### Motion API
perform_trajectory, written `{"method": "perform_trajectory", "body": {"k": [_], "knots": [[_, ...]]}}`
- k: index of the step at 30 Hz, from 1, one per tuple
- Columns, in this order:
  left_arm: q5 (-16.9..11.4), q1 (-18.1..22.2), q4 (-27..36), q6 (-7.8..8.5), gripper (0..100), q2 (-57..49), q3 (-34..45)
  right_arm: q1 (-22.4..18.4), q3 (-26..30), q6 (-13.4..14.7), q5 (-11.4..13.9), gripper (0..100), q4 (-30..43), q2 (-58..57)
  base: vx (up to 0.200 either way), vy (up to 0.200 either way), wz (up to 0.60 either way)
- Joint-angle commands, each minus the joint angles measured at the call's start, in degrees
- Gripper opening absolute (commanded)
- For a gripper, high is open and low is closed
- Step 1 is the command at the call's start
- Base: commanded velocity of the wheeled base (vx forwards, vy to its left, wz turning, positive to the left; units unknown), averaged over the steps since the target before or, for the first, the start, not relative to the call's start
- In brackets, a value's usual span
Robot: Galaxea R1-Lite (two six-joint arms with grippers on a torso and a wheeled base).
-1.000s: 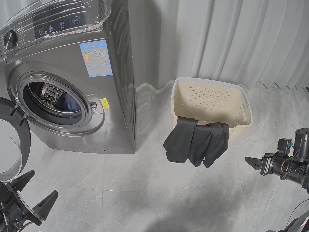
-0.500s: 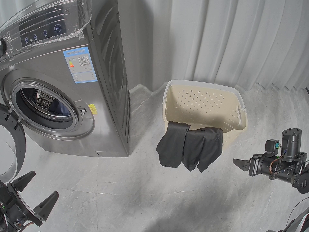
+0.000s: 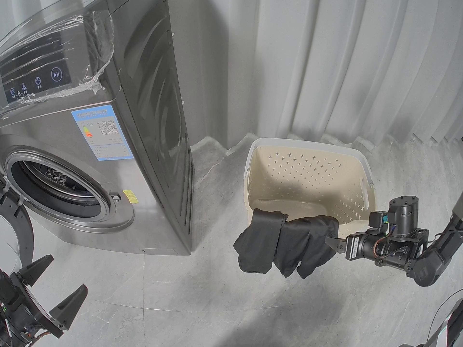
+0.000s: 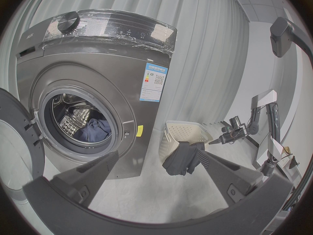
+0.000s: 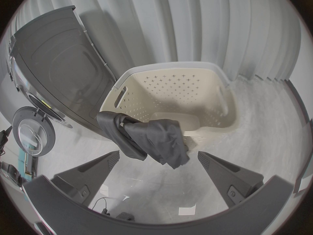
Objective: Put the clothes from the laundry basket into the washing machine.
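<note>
right claw (image 3: 332, 242): spread wide, empty | dark clothes (image 3: 282, 246): draped over laundry basket (image 3: 308, 144) near rim; just left of claw tips

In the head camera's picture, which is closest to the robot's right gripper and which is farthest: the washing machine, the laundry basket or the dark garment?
1. Dark garment, draped over the basket's front rim, right at the tips of the right gripper.
2. Laundry basket, just behind the garment.
3. Washing machine, far off to the robot's left.
</note>
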Motion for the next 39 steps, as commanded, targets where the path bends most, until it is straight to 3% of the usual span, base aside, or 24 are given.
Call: {"method": "perform_trajectory", "body": {"k": [1,20,30,31,39], "knots": [[0.1,-0.1,0.0,-0.05,100,-0.1,0.0,0.3,-3.9,1.3,0.0,100,-0.5,8.4,0.000,0.000,0.00],[-0.1,-0.1,-0.2,-0.05,100,-0.3,-0.3,-0.2,-11.1,2.3,-0.5,100,-0.7,18.3,0.000,0.000,0.00],[-0.1,-0.2,-0.2,-0.14,100,-0.3,-0.3,-0.1,-15.2,4.2,-0.4,100,-0.8,22.1,0.000,0.000,0.00],[-0.1,-0.2,-0.2,-0.32,100,-0.4,-0.3,0.1,-15.4,4.3,-0.4,0,-1.2,22.3,0.000,0.000,0.00],[-0.2,-0.4,-0.2,-1.11,100,-0.5,-0.6,0.3,-12.5,4.1,0.0,0,-5.5,21.5,0.000,0.000,0.00]]}}
